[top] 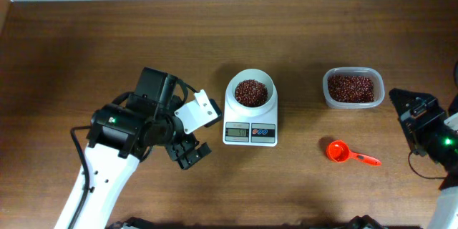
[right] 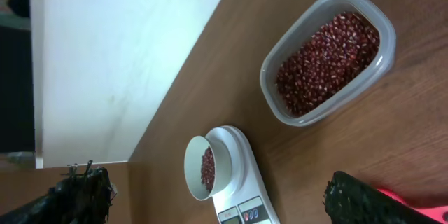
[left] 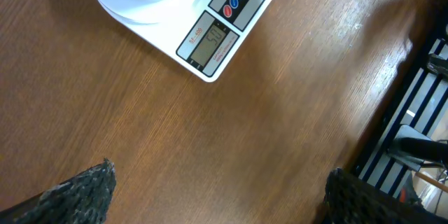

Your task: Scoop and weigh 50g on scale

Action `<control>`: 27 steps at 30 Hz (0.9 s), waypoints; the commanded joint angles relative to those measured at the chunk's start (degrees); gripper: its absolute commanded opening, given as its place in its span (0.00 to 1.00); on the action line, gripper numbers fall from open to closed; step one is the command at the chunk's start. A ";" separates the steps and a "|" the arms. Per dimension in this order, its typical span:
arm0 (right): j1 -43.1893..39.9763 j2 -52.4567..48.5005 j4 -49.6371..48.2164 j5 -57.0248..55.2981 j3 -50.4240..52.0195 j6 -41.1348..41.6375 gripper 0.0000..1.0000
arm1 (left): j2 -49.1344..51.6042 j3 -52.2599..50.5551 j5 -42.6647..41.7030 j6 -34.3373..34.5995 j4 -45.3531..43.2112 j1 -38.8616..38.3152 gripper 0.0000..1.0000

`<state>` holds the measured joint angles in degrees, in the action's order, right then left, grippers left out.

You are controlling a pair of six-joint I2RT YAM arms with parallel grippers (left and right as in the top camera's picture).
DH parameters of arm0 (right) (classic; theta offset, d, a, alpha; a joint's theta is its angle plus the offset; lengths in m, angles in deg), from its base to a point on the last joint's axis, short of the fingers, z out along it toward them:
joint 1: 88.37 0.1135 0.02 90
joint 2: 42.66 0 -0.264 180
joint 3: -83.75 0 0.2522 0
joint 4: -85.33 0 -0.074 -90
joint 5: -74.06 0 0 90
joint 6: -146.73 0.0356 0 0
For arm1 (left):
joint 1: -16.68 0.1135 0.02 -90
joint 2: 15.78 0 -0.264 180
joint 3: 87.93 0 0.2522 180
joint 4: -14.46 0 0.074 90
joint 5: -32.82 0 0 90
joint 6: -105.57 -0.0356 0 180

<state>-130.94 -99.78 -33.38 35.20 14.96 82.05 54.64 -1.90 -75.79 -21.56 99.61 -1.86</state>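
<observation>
left claw and right claw gape wide, empty; scale runs far-to-near, display toward robot.

Brown wooden table, white wall.

Overhead straight down, far; left wrist close, steep; right wrist seemingly rolled; all share scale.

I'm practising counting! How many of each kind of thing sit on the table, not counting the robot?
white scale: 1
white bowl: 1
clear tub: 1
red scoop: 1
Total: 4
</observation>
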 commanded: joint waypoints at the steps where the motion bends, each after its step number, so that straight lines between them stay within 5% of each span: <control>1: -0.22 -2.21 1.09 1.77 -0.85 0.31 0.99 | 0.09 -0.13 -0.02 -0.90 0.09 0.35 0.99; 6: 5.46 -1.09 -0.11 4.90 -0.81 -14.67 0.99 | 0.09 -0.13 -0.02 -0.90 0.09 0.35 0.99; 13: 21.84 0.55 -12.70 -6.60 -0.81 -14.82 0.99 | 0.09 -0.13 -0.02 -0.90 0.09 0.35 0.99; 19: 36.96 7.39 -16.35 -29.42 0.24 -14.38 0.99 | 0.09 -0.13 -0.02 -0.90 0.09 0.35 0.99; 27: 39.65 19.39 -19.19 -36.63 5.73 -14.38 0.99 | 0.09 -0.13 -0.02 -0.90 0.09 0.35 0.99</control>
<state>-91.68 -83.89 -51.41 2.41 18.05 68.10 54.64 -1.92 -75.79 -21.56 99.63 -1.86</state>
